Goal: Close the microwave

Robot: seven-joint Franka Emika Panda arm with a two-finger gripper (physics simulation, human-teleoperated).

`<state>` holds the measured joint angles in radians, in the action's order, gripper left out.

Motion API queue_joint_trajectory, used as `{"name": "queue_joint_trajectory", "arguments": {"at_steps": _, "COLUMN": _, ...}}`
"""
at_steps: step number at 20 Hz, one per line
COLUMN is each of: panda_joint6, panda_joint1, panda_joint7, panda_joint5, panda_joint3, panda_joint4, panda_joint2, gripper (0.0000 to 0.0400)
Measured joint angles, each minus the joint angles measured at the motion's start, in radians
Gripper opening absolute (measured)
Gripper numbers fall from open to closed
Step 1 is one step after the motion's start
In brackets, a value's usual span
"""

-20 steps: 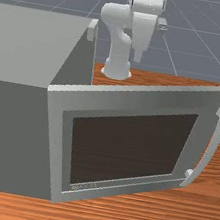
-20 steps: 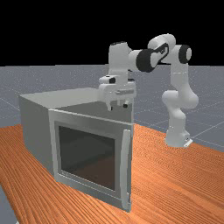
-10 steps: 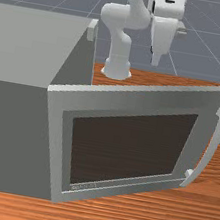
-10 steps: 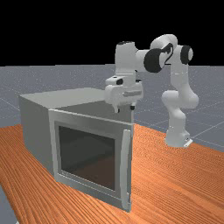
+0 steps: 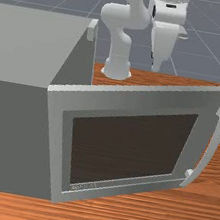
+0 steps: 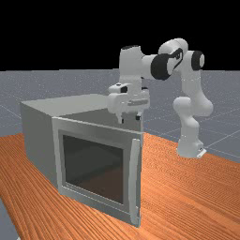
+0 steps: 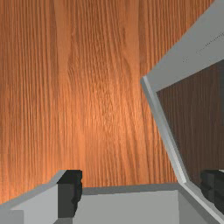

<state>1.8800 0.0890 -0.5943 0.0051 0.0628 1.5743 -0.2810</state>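
My gripper hangs above and behind the swung-out door in the far view, its two fingers apart with nothing between them. The front view has the gripper behind the door's top edge. Grey microwave body fills the front view's left. Its door stands wide open, angled toward the front view's right, with a dark window and a curved handle. In the wrist view the gripper is over the microwave's edge, and the door slants away near one finger.
The wood table extends around the microwave and beneath the door. My arm's base stands on it at the far view's right.
Over the last second my hand moved toward the front view's right, then dropped slightly and shifted a little toward the far view's left. The microwave and its door stayed where they were.
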Motion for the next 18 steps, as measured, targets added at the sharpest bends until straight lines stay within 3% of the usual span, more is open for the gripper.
{"name": "queue_joint_trajectory", "arguments": {"at_steps": 1, "panda_joint6": 0.127, "panda_joint1": 0.001, "panda_joint7": 0.006, "panda_joint5": -0.013, "panda_joint3": -0.002, "panda_joint4": 0.081, "panda_joint2": 0.036, "gripper": 0.0400}}
{"name": "queue_joint_trajectory", "arguments": {"at_steps": 3, "panda_joint6": 0.140, "panda_joint1": 0.001, "panda_joint7": 0.006, "panda_joint5": -0.015, "panda_joint3": -0.003, "panda_joint4": 0.072, "panda_joint2": 0.027, "gripper": 0.0400}}
{"name": "queue_joint_trajectory", "arguments": {"at_steps": 4, "panda_joint6": 0.269, "panda_joint1": 0.004, "panda_joint7": 0.024, "panda_joint5": -0.039, "panda_joint3": -0.007, "panda_joint4": 0.134, "panda_joint2": 0.049, "gripper": 0.0400}}
{"name": "queue_joint_trajectory", "arguments": {"at_steps": 6, "panda_joint6": 0.259, "panda_joint1": 0.004, "panda_joint7": 0.018, "panda_joint5": -0.036, "panda_joint3": -0.007, "panda_joint4": 0.109, "panda_joint2": 0.033, "gripper": 0.0400}}
{"name": "queue_joint_trajectory", "arguments": {"at_steps": 8, "panda_joint6": 0.341, "panda_joint1": 0.007, "panda_joint7": 0.032, "panda_joint5": -0.056, "panda_joint3": -0.012, "panda_joint4": 0.127, "panda_joint2": 0.031, "gripper": 0.0400}}
{"name": "queue_joint_trajectory", "arguments": {"at_steps": 9, "panda_joint6": 0.288, "panda_joint1": 0.005, "panda_joint7": 0.018, "panda_joint5": -0.041, "panda_joint3": -0.009, "panda_joint4": 0.093, "panda_joint2": 0.016, "gripper": 0.0400}}
{"name": "queue_joint_trajectory", "arguments": {"at_steps": 10, "panda_joint6": 0.357, "panda_joint1": 0.008, "panda_joint7": 0.032, "panda_joint5": -0.059, "panda_joint3": -0.014, "panda_joint4": 0.117, "panda_joint2": 0.020, "gripper": 0.0400}}
{"name": "queue_joint_trajectory", "arguments": {"at_steps": 11, "panda_joint6": 0.322, "panda_joint1": 0.006, "panda_joint7": 0.021, "panda_joint5": -0.048, "panda_joint3": -0.011, "panda_joint4": 0.089, "panda_joint2": 0.006, "gripper": 0.0400}}
{"name": "queue_joint_trajectory", "arguments": {"at_steps": 13, "panda_joint6": 0.397, "panda_joint1": 0.010, "panda_joint7": 0.037, "panda_joint5": -0.068, "panda_joint3": -0.018, "panda_joint4": 0.107, "panda_joint2": 0.005, "gripper": 0.0400}}
{"name": "queue_joint_trajectory", "arguments": {"at_steps": 18, "panda_joint6": 0.285, "panda_joint1": 0.005, "panda_joint7": 0.012, "panda_joint5": -0.040, "panda_joint3": -0.010, "panda_joint4": 0.042, "panda_joint2": -0.008, "gripper": 0.0400}}
